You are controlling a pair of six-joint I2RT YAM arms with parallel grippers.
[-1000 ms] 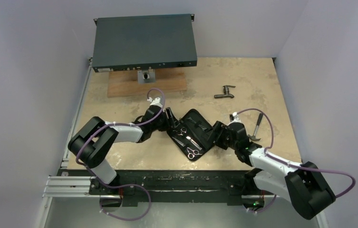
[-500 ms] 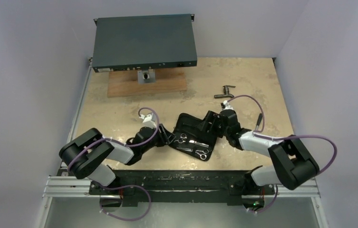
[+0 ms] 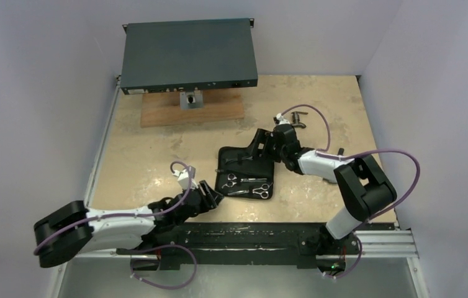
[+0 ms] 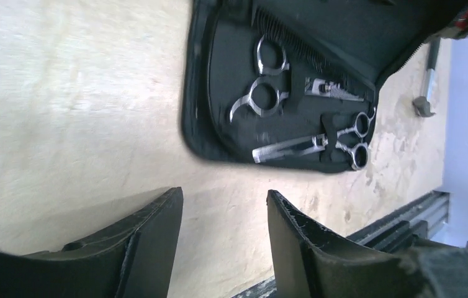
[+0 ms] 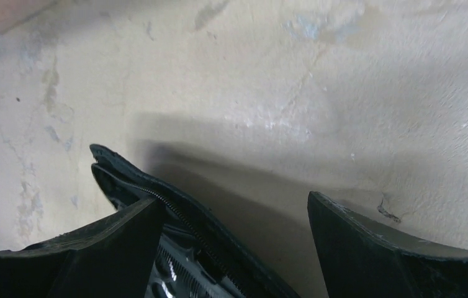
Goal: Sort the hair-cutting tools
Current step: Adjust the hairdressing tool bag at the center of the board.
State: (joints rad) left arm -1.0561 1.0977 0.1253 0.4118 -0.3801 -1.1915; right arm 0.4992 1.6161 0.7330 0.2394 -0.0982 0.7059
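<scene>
At the middle of the table, a black zipped fabric case (image 3: 245, 171) lies open, its lid raised on the far side. On its base lie two silver scissors (image 4: 265, 87). A slim black toothed comb (image 4: 293, 46) runs along the fold, its far end hidden under the lid. The left gripper (image 4: 224, 194) sits short of the case's near edge, jaws apart, nothing between them. The right gripper (image 5: 231, 198) stands at the lid, jaws wide apart, with the zipped edge passing between them, unclamped. A small dark-headed hammer (image 4: 427, 87) is partly cut off by the lid.
</scene>
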